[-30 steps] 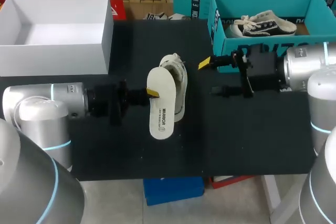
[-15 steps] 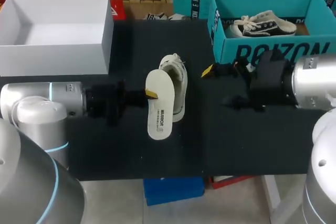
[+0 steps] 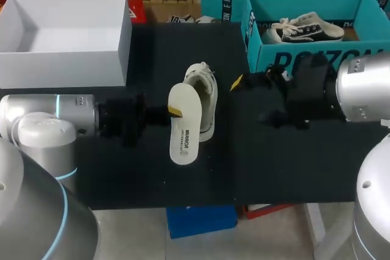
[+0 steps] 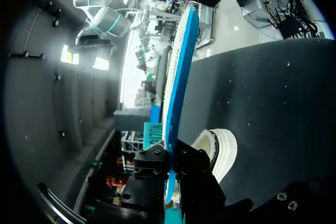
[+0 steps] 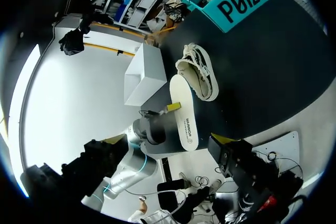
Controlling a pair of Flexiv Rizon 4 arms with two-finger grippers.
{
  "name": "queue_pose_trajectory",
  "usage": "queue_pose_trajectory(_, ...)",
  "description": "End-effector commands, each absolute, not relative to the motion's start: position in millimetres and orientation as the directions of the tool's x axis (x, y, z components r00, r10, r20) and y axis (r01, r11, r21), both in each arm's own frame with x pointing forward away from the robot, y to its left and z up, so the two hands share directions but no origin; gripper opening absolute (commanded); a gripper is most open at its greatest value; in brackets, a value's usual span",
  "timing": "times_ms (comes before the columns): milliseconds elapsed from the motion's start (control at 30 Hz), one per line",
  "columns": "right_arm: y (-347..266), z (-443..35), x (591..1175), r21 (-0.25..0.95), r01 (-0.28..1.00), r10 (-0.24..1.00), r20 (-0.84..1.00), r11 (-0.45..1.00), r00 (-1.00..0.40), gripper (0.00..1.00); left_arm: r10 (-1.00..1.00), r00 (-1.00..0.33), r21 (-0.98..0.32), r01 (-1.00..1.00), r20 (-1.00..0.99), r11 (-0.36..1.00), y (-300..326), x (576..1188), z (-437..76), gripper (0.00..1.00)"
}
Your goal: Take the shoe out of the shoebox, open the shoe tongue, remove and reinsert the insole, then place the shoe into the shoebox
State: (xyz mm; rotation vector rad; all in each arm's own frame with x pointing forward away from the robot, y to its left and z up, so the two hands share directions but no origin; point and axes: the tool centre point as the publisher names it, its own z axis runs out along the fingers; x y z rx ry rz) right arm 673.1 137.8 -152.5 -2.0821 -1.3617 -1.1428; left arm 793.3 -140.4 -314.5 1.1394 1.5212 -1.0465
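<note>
1 white box [image 3: 67,68], teal box [image 3: 268,59] behind shoe [image 3: 208,98] — left claw [image 3: 175,110] pinches insole [image 3: 186,132], right claw [image 3: 250,100] wide.

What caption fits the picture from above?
The left gripper holds the insole next to the white shoe, while the right gripper hovers open nearby.

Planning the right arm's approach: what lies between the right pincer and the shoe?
Only bare black table, seen in the head view, between the right pincer and the shoe; the insole is at the shoe's far side.
</note>
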Motion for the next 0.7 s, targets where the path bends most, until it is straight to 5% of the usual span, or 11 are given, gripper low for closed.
queue_pose_trajectory(33,136.2,-176.6,680.6,0.16,0.829,0.439,0.891,-0.536,0.112,1.0,0.184,-0.134,-0.096,0.975,-0.974,0.202,-142.1,793.0,-314.5,0.0)
queue_pose_trajectory(700,104.5,-200.1,685.8,0.086,0.814,0.392,0.902,-0.575,0.182,1.0,0.187,-0.152,-0.109,0.969,-0.97,0.22,-136.5,792.5,-315.4,0.0)
